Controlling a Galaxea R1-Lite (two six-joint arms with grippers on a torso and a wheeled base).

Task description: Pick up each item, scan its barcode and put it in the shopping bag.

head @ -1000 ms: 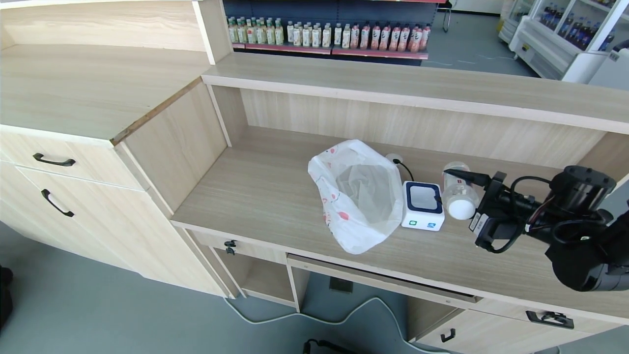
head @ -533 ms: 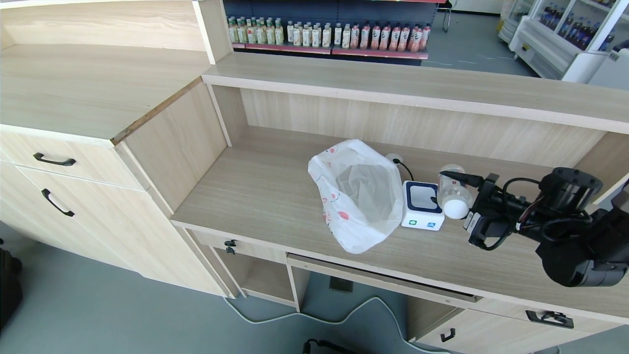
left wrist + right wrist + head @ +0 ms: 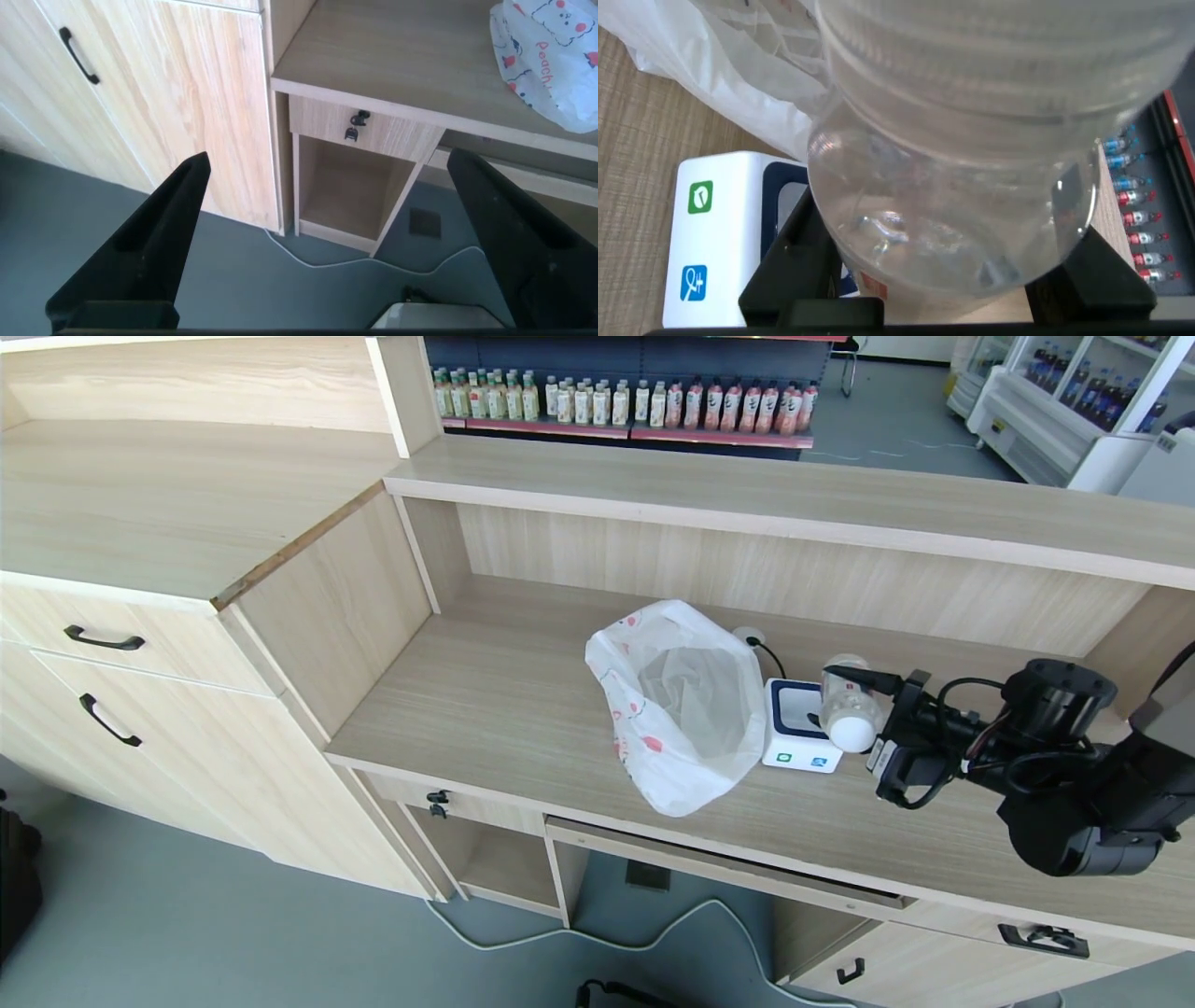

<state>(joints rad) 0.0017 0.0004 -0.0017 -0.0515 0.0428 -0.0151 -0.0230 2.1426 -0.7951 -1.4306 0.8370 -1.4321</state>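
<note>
Gripping bottle (image 3: 843, 702), right tool (image 3: 857, 698) over scanner (image 3: 792, 749) edge, bag (image 3: 646, 747) beside

A wooden counter (image 3: 485, 705), handled cabinet (image 3: 140, 709), stocked drinks shelf (image 3: 616, 403).

The wooden desk (image 3: 504, 709) holds a white shopping bag (image 3: 681, 705). A small white scanner (image 3: 798, 739) sits just beside it.

right gripper (image 3: 843, 698) carried bottle (image 3: 851, 729) leftward, now seemingly over scanner (image 3: 792, 739)
</note>
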